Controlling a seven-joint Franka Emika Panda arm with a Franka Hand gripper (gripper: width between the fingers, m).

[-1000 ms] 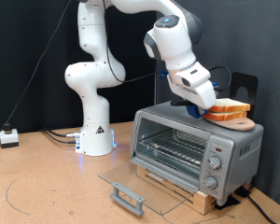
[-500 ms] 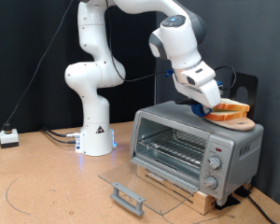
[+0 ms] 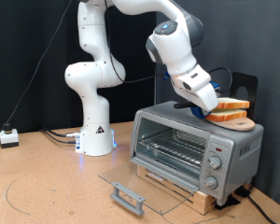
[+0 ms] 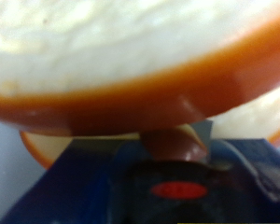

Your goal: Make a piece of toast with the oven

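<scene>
The silver oven (image 3: 226,142) stands at the exterior view's right with its glass door (image 3: 140,179) folded down flat and its wire rack showing. The piece of toast (image 3: 235,104) sits on top of the oven, slightly raised over a light tan wooden board (image 3: 237,120). My gripper (image 3: 211,105) is at the toast's left edge and shut on the black handle of a spatula. In the wrist view the toast (image 4: 131,47) fills the frame, with the spatula's dark handle between my blue fingers below its brown crust.
The oven rests on a wooden base (image 3: 182,189). The door's handle (image 3: 128,196) juts out over the table in front. The arm's white base (image 3: 96,138) stands to the left, with cables and a small box (image 3: 7,136) at the far left. A black panel (image 3: 245,87) stands behind the toast.
My gripper has shifted slightly at the toast's edge. The toast has barely moved over the board.
</scene>
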